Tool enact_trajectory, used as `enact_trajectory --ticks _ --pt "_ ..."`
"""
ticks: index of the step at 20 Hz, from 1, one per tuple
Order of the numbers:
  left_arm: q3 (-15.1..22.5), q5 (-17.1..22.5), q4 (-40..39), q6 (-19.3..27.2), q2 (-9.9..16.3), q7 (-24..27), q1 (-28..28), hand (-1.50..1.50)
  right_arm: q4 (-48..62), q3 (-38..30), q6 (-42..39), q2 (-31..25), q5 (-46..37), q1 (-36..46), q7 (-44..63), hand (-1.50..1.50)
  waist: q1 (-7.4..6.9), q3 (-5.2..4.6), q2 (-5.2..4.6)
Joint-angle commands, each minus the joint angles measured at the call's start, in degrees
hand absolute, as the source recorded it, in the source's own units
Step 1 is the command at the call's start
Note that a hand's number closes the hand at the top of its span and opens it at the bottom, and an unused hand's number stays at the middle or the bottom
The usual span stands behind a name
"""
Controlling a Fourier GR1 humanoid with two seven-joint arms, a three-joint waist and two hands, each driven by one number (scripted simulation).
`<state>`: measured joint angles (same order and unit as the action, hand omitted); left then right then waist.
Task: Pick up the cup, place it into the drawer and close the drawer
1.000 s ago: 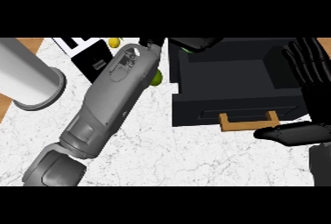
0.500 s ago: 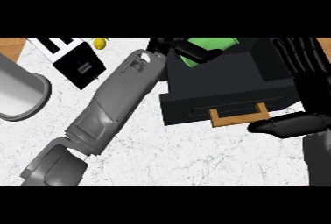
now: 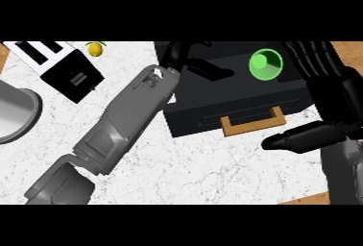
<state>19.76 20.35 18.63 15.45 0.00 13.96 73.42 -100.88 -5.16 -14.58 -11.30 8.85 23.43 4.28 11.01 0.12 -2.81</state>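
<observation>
A white marbled counter (image 3: 205, 168) with grey veins fills the head view, with strips of wood showing at its far right corners. On it stands a black, boxy drawer (image 3: 234, 103) unit with a squared tan handle (image 3: 253, 124) on its front; its top shows open. Inside, towards the right, sits the cup (image 3: 266, 63), bright green and round, seen from above with a darker ring and a small pale centre. The left hand (image 3: 191, 60) reaches over the drawer's left part at the end of a long grey forearm that crosses the counter on a slant; its black fingers are spread and relaxed, one pointing right towards the cup but apart from it, holding nothing. The right hand (image 3: 330, 101) lies along the drawer's right side, its segmented black fingers stretched straight up past the cup and its thumb jutting left below the front corner, near the handle; it too holds nothing. At upper left lies a black and white toaster (image 3: 60, 67), blocky, with two slots, and just beside it a small yellow lemon (image 3: 94, 47). A smooth, grey metal pot (image 3: 14, 113), round-rimmed, shows at the left edge.
</observation>
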Motion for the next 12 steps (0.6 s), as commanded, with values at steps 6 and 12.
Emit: enact_trajectory --ticks 6,12 --pt "-2.9 10.5 5.4 -2.5 0.0 9.2 -2.7 -1.50 0.3 8.7 -12.5 1.7 8.5 0.1 0.0 1.50 0.51 -0.13 -0.29" --pt "-4.7 14.4 5.2 1.3 0.0 13.1 -0.9 -1.50 -0.2 13.5 -22.6 -8.0 7.1 -1.4 7.3 1.50 -2.52 -0.17 1.04"
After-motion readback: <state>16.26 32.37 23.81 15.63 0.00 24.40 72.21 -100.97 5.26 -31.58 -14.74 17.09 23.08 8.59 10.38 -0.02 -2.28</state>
